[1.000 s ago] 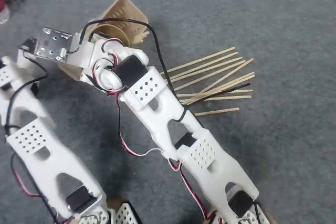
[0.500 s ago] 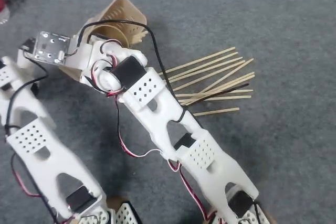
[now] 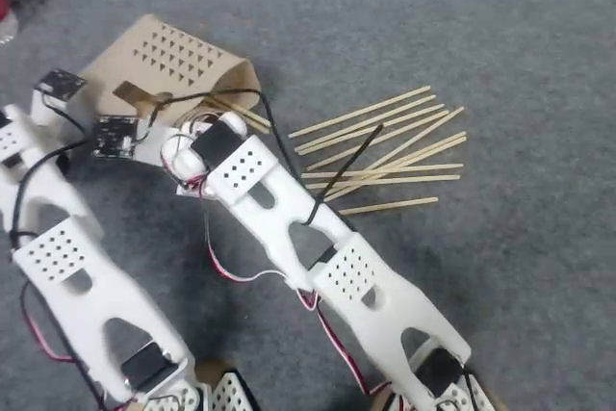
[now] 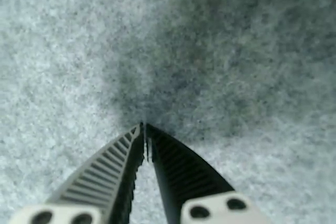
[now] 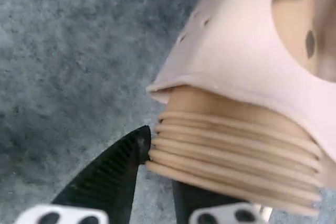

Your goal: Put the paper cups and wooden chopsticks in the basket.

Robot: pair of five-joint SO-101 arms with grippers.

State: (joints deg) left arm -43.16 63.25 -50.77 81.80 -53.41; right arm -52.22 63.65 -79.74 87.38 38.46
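Paper cups [image 5: 231, 145] poke from the tipped basket [image 3: 173, 57]; right tool [image 5: 160, 174], closed at their rims, may push them in. Left tool [image 4: 144, 129] is pressed together, holding nothing.

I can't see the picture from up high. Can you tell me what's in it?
A tan basket lies tipped on its side on the grey carpet, with the right arm stretched over to its open end. Wooden chopsticks lie scattered on the carpet beside the arm, and a few poke out of the basket.

Tan dotted basket [image 3: 183, 60], pale chopsticks [image 3: 385, 141], grey carpet [image 3: 510, 55].
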